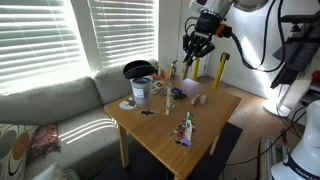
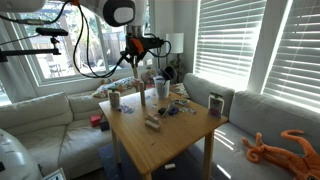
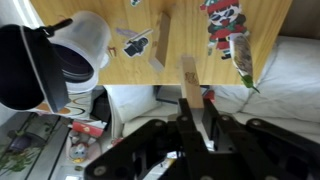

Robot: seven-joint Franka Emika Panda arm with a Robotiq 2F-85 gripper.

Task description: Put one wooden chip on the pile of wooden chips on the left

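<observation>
My gripper [image 3: 194,112] is shut on a light-tan wooden chip [image 3: 188,78] that sticks out past the fingertips. In both exterior views the gripper [image 1: 197,50] [image 2: 137,57] hangs high above the far end of the wooden table [image 1: 165,128] [image 2: 180,135]. More tan wooden pieces lie on the table [image 1: 198,99] [image 2: 152,122]. In the wrist view one long tan piece [image 3: 160,40] stands upright on the tabletop beyond the held chip. Whether these form a pile is too small to tell.
A white bucket-like cup [image 1: 141,92] [image 3: 86,42] stands with a black bowl [image 1: 138,69] [image 3: 24,68] resting on its rim. A green-topped pouch stands near the table's edge. A yellow post [image 1: 220,72] stands at the far corner. Grey sofas [image 1: 50,110] [image 2: 255,110] border the table.
</observation>
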